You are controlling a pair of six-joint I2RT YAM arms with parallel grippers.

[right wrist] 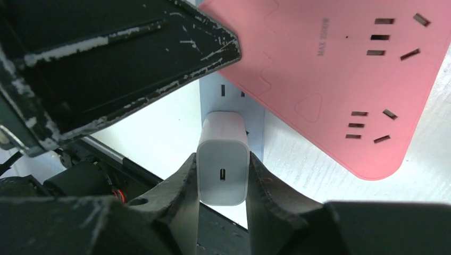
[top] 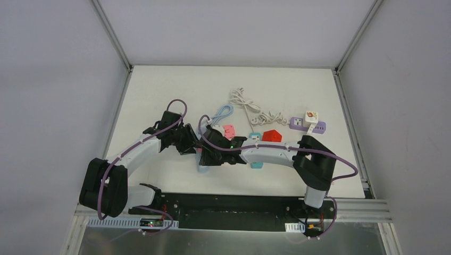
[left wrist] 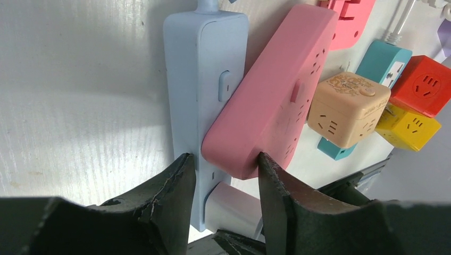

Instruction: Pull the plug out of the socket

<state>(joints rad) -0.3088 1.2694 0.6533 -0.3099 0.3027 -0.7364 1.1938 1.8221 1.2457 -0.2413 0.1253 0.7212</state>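
White tabletop: two grippers, one white plug.

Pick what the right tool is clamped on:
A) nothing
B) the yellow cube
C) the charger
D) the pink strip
C: in the right wrist view, the right tool has a finger pressed against each side of the charger, which sits on the blue strip.
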